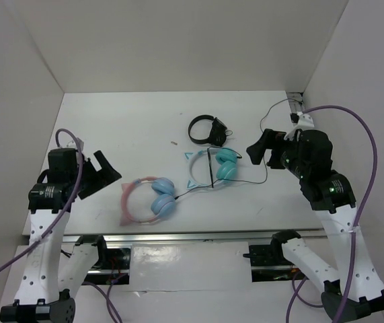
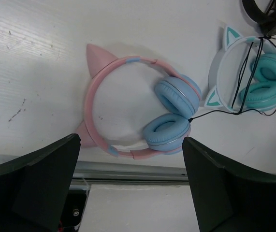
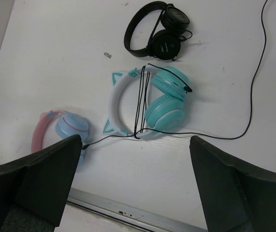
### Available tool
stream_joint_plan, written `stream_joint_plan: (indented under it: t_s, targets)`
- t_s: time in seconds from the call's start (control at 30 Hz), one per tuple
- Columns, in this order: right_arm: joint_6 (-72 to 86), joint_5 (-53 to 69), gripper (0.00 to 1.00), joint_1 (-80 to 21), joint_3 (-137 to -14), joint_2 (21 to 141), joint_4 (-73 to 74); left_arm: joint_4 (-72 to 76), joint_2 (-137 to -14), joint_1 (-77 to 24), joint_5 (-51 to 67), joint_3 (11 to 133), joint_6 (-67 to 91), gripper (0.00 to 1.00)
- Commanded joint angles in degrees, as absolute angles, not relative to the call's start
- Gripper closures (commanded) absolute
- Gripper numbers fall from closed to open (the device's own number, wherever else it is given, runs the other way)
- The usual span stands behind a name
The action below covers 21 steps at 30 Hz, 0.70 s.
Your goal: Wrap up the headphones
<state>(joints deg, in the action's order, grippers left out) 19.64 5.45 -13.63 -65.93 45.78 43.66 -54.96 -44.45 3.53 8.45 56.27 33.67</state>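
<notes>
Subject item: pink cat-eared over-ear headphones with light blue round cups [image 1: 148, 200], lying flat on the white desk [image 1: 111, 121], lower centre-left of the top view. The band's curve is at frame left and the two cups are folded together at frame right, so the long axis runs left to right. The cat ears point left. A thin black cable [image 1: 186, 190] leaves the cups rightward, crosses the band of the white-and-teal cat-ear headphones [image 1: 212, 168] in several strands, then trails right and curves toward the upper right corner.

Small black headphones [image 1: 205, 129] lie just above the teal pair.

Left pincer [image 1: 105, 171]: jaws fully spread, holding nothing, raised left of the pink band. Right pincer [image 1: 262, 151]: jaws fully spread, holding nothing, raised right of the teal pair.

Surface: matte white, faintly scuffed, with one small brown speck [image 1: 173, 142] at centre. Plain white walls [image 1: 178, 40] enclose three sides.
</notes>
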Motion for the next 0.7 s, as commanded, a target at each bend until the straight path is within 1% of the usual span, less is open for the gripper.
stream_joint_plan:
  t_s: [0.0, 0.07, 0.2, 0.27, 0.4, 0.57, 0.63, 0.67]
  targets:
    - [18.72, 7.90, 0.00, -13.89, -64.78, 45.62, 40.96, -52.04, -45.70, 3.43, 11.25, 52.48, 37.26, 0.00]
    - [18.72, 10.70, 0.00, -13.89, -63.73, 45.09, 40.09, -49.41, -46.32, 3.43, 11.25, 48.72, 39.97, 0.00]
    - [19.34, 13.96, 0.00, -13.89, -60.21, 43.33, 36.13, -48.78, -46.32, 3.43, 6.61, 47.47, 44.99, 0.00]
    - [19.34, 15.02, 0.00, -13.89, -59.68, 43.33, 36.12, -47.21, -44.39, 3.43, 6.06, 45.89, 47.45, 0.00]
    - [18.02, 17.48, 0.00, -13.89, -59.68, 43.86, 36.12, -45.27, -43.07, 2.38, 4.75, 39.92, 51.14, 0.00]
    - [18.54, 19.51, 0.00, -13.89, -59.68, 41.84, 34.89, -37.54, -43.07, -0.96, 0.01, 31.92, 55.45, 0.00]
    - [18.54, 20.82, 0.00, -13.89, -59.68, 41.84, 34.37, -35.43, -46.31, -2.02, -1.66, 29.02, 55.99, 0.00]
    - [18.54, 20.83, 0.00, -13.89, -60.29, 41.84, 34.89, -33.42, -47.54, -2.72, -1.67, 28.05, 56.51, 0.02]
